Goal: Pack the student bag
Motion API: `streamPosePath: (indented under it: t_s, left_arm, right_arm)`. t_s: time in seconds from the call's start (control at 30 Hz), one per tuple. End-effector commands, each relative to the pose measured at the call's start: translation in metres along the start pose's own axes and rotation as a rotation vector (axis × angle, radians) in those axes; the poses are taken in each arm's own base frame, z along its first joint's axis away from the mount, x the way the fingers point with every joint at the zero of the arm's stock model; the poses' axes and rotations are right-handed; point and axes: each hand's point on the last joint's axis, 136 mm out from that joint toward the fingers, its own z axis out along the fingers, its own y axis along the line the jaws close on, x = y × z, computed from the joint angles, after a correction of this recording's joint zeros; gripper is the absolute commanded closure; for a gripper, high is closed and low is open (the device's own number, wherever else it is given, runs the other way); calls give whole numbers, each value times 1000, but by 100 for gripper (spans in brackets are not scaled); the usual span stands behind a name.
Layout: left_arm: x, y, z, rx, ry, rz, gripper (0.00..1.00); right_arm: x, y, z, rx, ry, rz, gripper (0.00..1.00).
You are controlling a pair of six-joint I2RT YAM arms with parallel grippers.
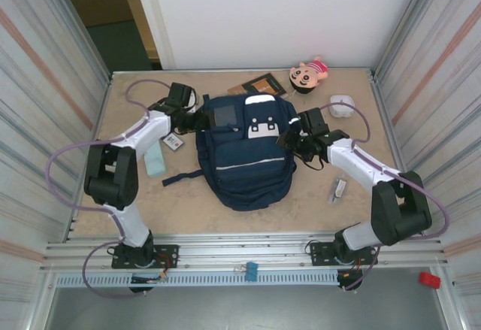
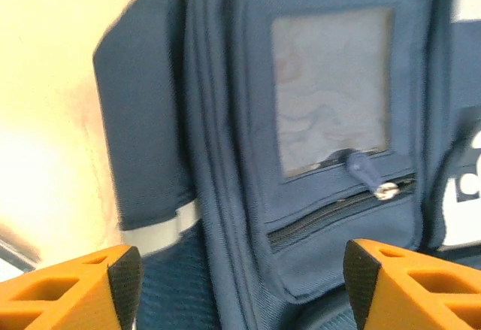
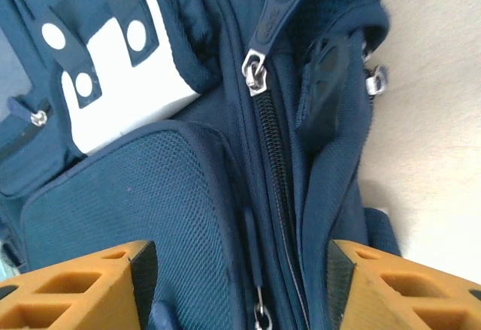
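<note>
Student bag (image 1: 244, 161) lies between left gripper (image 1: 198, 119) and right gripper (image 1: 290, 140); both jaws spread, holding nothing.

On the tan desk (image 1: 188, 210), a pink-and-tan plush doll (image 1: 308, 75) lies at the far edge, right of centre. To its left lies a dark framed rectangle (image 1: 259, 86). To its right, nearer, sits 1 white rounded object (image 1: 342, 107). On the left side, a pale green block (image 1: 155, 159) lies just beside a small printed card (image 1: 173, 142). A small grey item (image 1: 339, 189) lies on the right side.
</note>
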Motion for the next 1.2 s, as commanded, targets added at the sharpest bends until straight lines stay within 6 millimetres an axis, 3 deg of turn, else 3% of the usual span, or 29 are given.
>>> streamPosePath:
  t_s: [0.0, 0.1, 0.2, 0.33, 0.4, 0.53, 0.67, 0.9, 1.07, 1.17]
  left_arm:
    - [-25, -32, -67, 84, -179, 166, 28]
    - [-1, -74, -91, 225, -214, 378, 30]
    - [51, -118, -91, 306, -179, 744, 28]
    - [123, -158, -65, 392, -94, 1148, 25]
    - [142, -171, -49, 396, -61, 1267, 23]
    - [154, -189, -16, 422, -11, 1339, 21]
    - [166, -204, 0, 481, 7, 1395, 20]
    - [165, -209, 32, 444, -19, 1417, 17]
    - [168, -196, 51, 384, -22, 1391, 27]
    - [169, -192, 53, 380, -67, 1397, 46]
  right_arm:
    - [-11, -5, -40, -15, -73, -42, 38]
    - [-1, -17, -57, -36, -84, -33, 38]
    - [11, -23, -68, -80, -91, -17, 38]
    - [27, -26, -72, -159, -97, -14, 38]
    - [31, -27, -73, -179, -101, -2, 38]
    - [36, -28, -76, -207, -113, -8, 38]
    - [41, -33, -79, -203, -114, -16, 38]
    - [42, -41, -82, -170, -126, -32, 36]
    - [47, -38, -80, -189, -95, -46, 37]
    - [46, -38, -82, -193, -106, -46, 37]
